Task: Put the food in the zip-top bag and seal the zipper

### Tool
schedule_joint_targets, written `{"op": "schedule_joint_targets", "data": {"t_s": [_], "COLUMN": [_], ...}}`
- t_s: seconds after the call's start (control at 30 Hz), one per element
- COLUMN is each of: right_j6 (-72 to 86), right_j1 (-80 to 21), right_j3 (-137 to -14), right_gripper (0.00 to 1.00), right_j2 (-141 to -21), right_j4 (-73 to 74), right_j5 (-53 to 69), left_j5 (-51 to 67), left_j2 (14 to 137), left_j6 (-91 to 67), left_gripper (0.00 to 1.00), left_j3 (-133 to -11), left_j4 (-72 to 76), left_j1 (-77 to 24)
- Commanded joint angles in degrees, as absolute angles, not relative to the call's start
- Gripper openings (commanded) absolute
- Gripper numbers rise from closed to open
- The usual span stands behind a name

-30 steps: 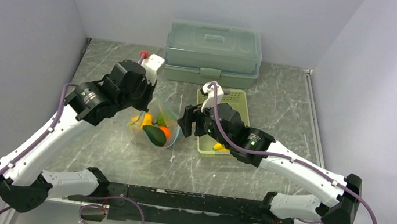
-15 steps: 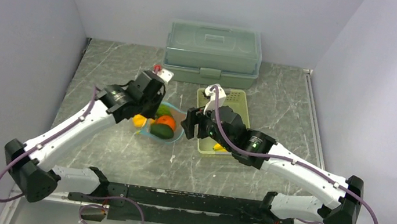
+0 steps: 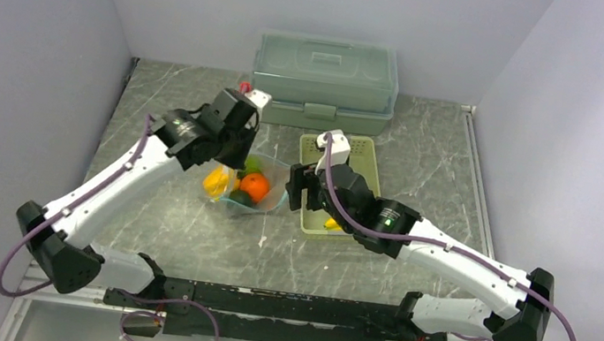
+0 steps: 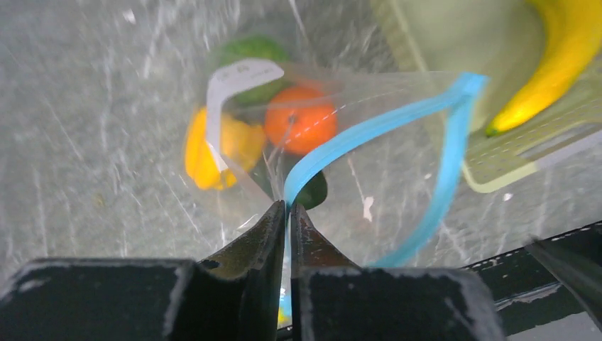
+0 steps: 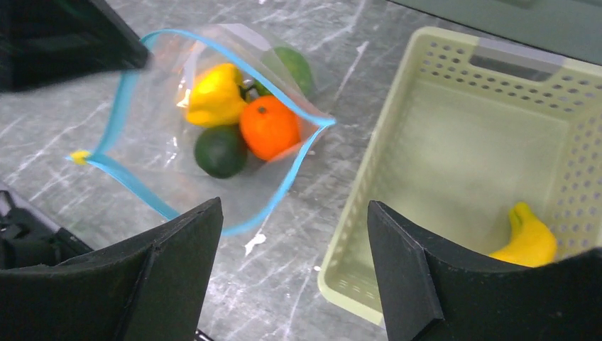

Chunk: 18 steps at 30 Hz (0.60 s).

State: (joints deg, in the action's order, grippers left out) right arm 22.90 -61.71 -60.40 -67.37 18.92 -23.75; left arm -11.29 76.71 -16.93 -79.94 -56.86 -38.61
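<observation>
Left end effector [image 4: 287,207] is pinched shut on the zipper [image 4: 376,128], holding one side of the zip-top bag [image 5: 163,177] at its rim. The bag mouth gapes open, with the teal strip looping wide. The bag sits on the bench [image 3: 426,152], just left of the basket [image 5: 454,78].

Inside the bag I see the orange ball [image 5: 269,128], the avocado [image 5: 221,150] touching it, the yellow pepper [image 5: 214,96] and the light green fruit [image 5: 294,67] at the far side. The bananas [image 5: 529,238] lie in the basket's near end, outside the bag.

Right end effector [image 5: 294,206] has its fingers spread wide and holds nothing. It hangs over the gap between the bag's mouth and the basket's left wall. The lidded box [image 3: 325,80] is at the back of the bench, behind the basket.
</observation>
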Motion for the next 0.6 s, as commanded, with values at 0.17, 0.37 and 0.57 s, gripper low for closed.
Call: {"op": "schedule_joint_targets", "data": {"t_s": [0.17,0.37,0.57], "right_j6": [24.8,28.4,29.2], "right_j1": [-60.3,-54.7,-52.3], "right_j3": [-61.7,-60.7,-58.4], "right_gripper": [0.81,0.82,0.82], "right_j2": [-64.1,-65.8,-65.4], "right_j4": [25.9,30.7,29.9], "right_j5": [-33.9,-32.3,-29.3], "left_j5": [-13.0,-10.9,-5.5], "left_j2": [71.4,71.8,70.6], "left_j6": [-14.2,-16.7,-18.0], "left_gripper": [0.17,0.12,0.24], "left_j3": [-84.8,-77.2,-76.4], "left_j4": [-59.0,-56.9,-56.5], "left_j1": [-38.8,-38.8,-38.8]}}
